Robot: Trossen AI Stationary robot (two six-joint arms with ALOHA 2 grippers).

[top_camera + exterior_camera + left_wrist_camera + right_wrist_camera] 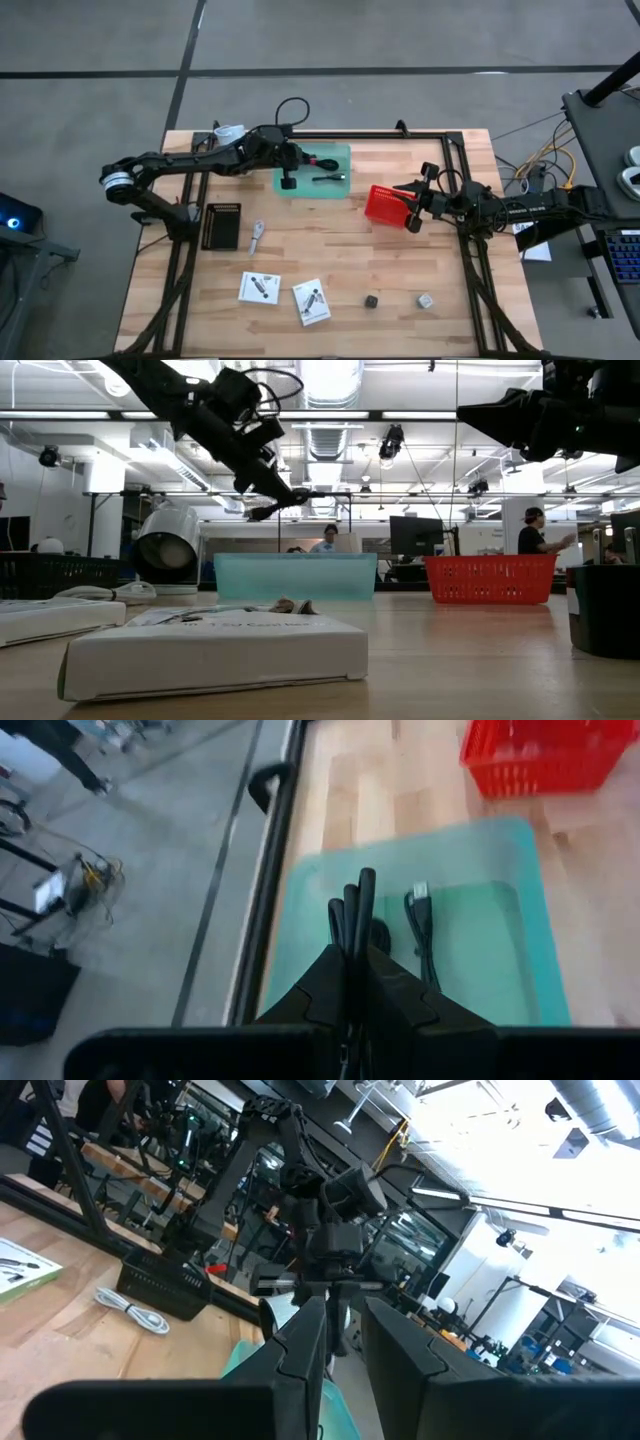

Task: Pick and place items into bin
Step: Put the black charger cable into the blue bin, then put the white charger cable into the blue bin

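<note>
My left gripper (303, 160) hangs above the teal bin (340, 188) at the table's far side and is shut on a thin black cable (358, 902). A second black cable (422, 925) lies on the bin floor. My right gripper (409, 206) waits open beside the red basket (383, 204), touching nothing. On the near table lie two white printed cards (259, 288) (311, 301), a dark cube (371, 300), a pale cube (425, 299) and a coiled white cable (257, 235). My left gripper pinches the black cable between its two shut fingers (330, 982). Folded strands of the cable (365, 890) stick out past the fingertips, lifted above the bin floor. Which part of the cable it has, the fingers hide.
A black flat box (221, 225) lies by the left arm's base, and a white roll (228, 131) stands at the far left corner. Black frame rails (400, 134) border the table's far and side edges. Bare wood lies between the bins and the near items.
</note>
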